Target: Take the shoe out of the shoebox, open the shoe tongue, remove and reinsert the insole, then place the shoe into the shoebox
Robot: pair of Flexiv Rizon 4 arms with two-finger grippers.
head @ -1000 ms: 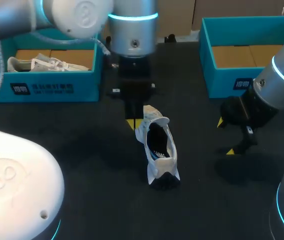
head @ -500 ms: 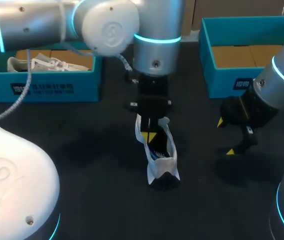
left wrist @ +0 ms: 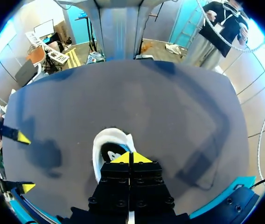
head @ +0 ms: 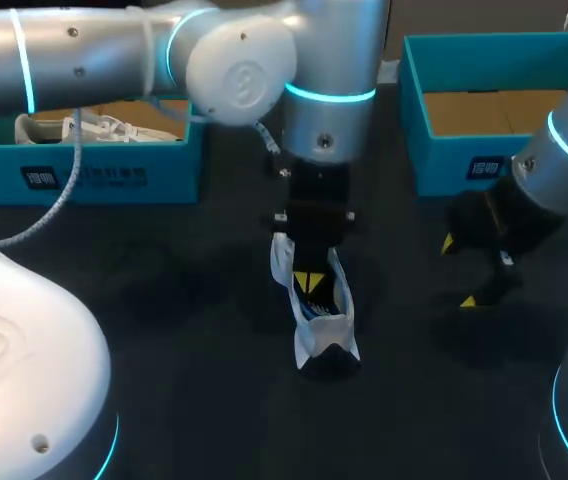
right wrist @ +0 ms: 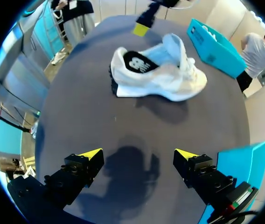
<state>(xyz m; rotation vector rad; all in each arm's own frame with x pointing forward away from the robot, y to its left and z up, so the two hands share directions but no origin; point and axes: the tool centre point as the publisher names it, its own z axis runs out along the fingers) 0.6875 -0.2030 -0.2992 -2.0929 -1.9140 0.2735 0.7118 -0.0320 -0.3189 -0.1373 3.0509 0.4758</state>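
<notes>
A white shoe (head: 322,322) stands upright mid-table, heel toward the near edge, its dark insole showing in the opening. My left gripper (head: 311,282) hangs shut right over that opening, and the arm hides the toe and tongue. In the left wrist view the shut yellow tips (left wrist: 131,157) sit just above the shoe (left wrist: 105,145); nothing shows between them. My right gripper (head: 460,272) stands open to the right of the shoe, apart from it. In the right wrist view its fingers (right wrist: 138,155) spread wide over bare table, with the shoe (right wrist: 163,77) ahead.
A blue shoebox (head: 84,177) at the far left holds a second white shoe (head: 94,128). Another blue shoebox (head: 464,165) at the far right shows only its cardboard floor. The dark tabletop (head: 184,330) stretches around the shoe.
My left arm has swung rightward from beside the toe and a little toward the near side, bringing its shut gripper down over the shoe's opening. The right gripper has edged slightly rightward.
</notes>
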